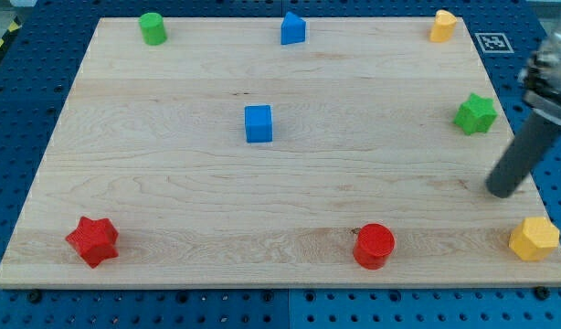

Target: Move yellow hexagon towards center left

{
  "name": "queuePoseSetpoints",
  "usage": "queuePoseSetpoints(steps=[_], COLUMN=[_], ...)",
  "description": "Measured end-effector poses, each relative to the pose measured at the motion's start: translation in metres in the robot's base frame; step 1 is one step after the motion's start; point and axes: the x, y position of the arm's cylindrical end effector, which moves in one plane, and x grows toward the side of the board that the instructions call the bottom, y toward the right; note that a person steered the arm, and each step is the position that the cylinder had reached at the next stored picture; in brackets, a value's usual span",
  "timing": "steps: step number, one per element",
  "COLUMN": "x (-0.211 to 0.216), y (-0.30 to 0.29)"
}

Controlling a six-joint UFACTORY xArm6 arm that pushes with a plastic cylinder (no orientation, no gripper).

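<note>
Nothing is done yet: the yellow hexagon block (pixel 534 238) sits untouched at the frame's lower right, our fingerless tip (pixel 502 191) just above-left of it, whole leftward push remaining.

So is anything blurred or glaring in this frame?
Camera view: the arm's upper part at the view's right edge is motion-blurred, my tip softer than the blocks; the yellow hexagon and wooden board are sharp, evenly lit, without glare.
</note>
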Motion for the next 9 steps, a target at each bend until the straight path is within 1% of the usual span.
queuePoseSetpoints(steps=[2,3,4,5,9], x=[0.050,0.076,0.085,0.086,0.080], y=[0.066,0.080,0.047,0.016,0.008])
